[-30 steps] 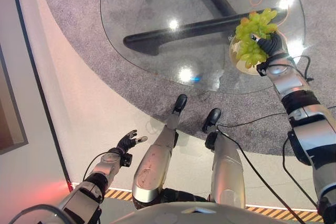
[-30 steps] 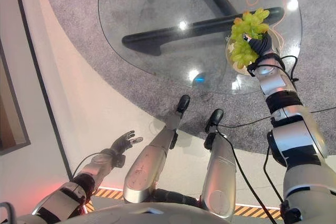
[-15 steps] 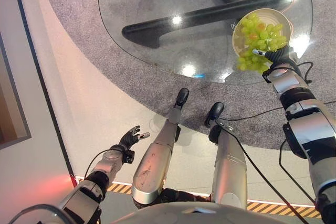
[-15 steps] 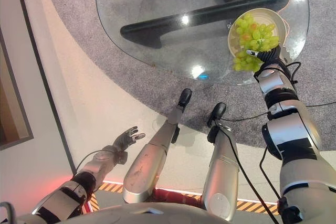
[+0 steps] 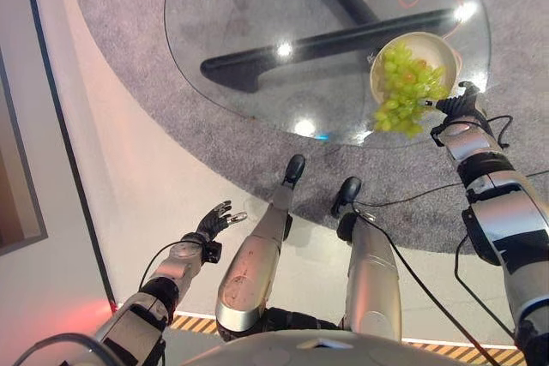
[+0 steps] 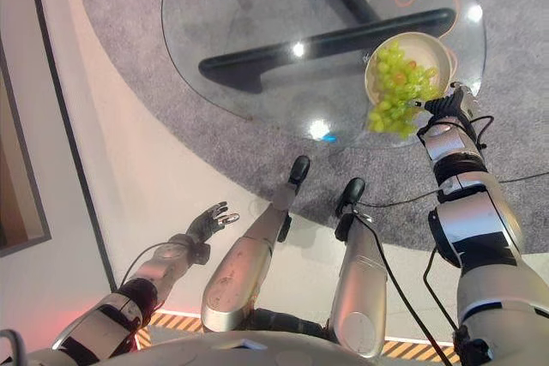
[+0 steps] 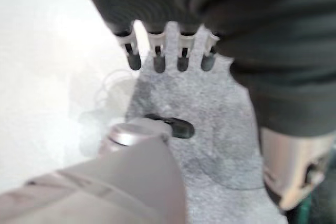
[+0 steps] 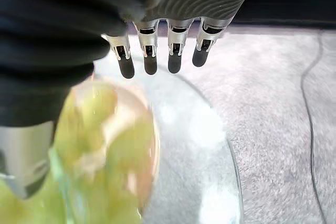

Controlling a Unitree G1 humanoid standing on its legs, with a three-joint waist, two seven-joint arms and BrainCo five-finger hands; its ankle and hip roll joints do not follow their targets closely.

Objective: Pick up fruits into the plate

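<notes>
— I'm checking my feeds for anything readable. Do you see print anywhere?

— No, I can't make out a single word, number or sign.

— What about on the glass table (image 5: pixel 257 40), or the plate (image 5: pixel 442 45) that sits on it?

— I see bare glass with glare spots. The plate's rim looks plain to me.

— And the grey carpet (image 5: pixel 120 32) around the table?

— It carries no marks that I can read.

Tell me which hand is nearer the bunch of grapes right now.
Right. The right hand sits at the glass table's edge, just beside the green grapes spilling over the plate. The left hand hangs open low over the floor, far from them.
</notes>
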